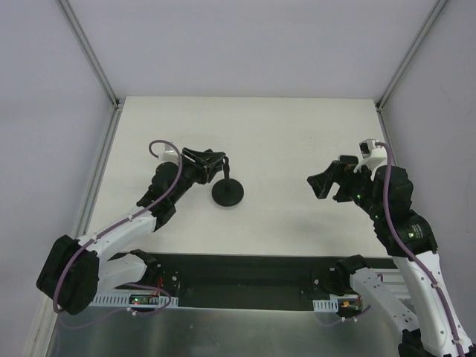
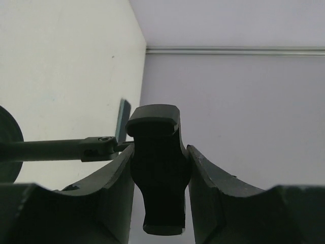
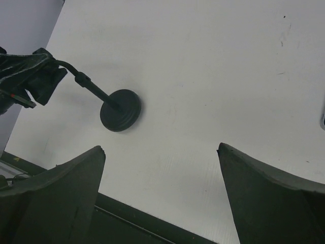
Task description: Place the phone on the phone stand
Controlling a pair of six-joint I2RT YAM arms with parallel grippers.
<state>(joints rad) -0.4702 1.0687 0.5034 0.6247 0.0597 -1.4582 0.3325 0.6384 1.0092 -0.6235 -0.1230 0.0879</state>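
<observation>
The white table [image 1: 297, 134] carries the black phone stand [image 1: 227, 193]. Its round disc sits left of centre and its thin stem slants toward the left gripper [image 1: 213, 161]. The left arm [image 1: 137, 216] stretches forward from its base. Its fingers [image 2: 101, 193] press on either side of a black block at the stem's top, apparently the stand's holder, so it is clamped on the stand. Well beyond that block is a thin grey slab [image 2: 123, 119], seen edge-on, and I can't identify it. The right arm [image 1: 405, 223] is bent upward, with the right gripper [image 1: 329, 184] over the table's right part, fingers spread wide and holding nothing. I can't place the phone: a grey rounded sliver [image 3: 323, 116], cut off at the edge of the right wrist view, may be it.
</observation>
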